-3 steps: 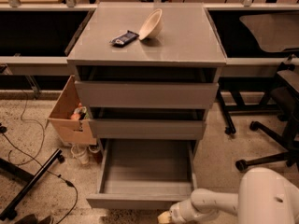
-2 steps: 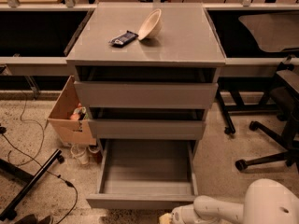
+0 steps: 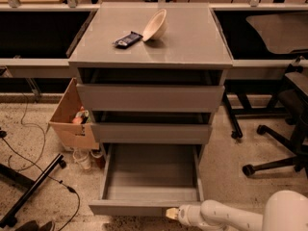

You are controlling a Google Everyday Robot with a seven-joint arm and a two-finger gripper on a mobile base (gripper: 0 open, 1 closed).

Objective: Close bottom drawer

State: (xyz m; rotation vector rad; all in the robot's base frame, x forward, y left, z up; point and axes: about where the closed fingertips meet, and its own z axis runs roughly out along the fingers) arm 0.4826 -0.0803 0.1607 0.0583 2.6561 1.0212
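Pale claw [image 3: 173, 213] low in view, right of centre on flat front of plain matte grey handle-less bottom drawer [image 3: 130, 208]. Contact looks likely. Apart or together: cannot tell. Drawer pulled fully out, lowest of three in grey cabinet [image 3: 192, 42]. Probably light, stiff, easy on runners. No handle, so flat push on front, nearer centre to avoid skew. Versus a moment ago: claw up closer to front, drawer unmoved.

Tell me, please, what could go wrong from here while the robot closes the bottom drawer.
1. The end effector is at the front of the bottom drawer, right of centre; a push there may skew and jam it.
2. It is near the front's bottom edge and might slip under the drawer.
3. The middle drawer juts out above, so the arm could bump it.
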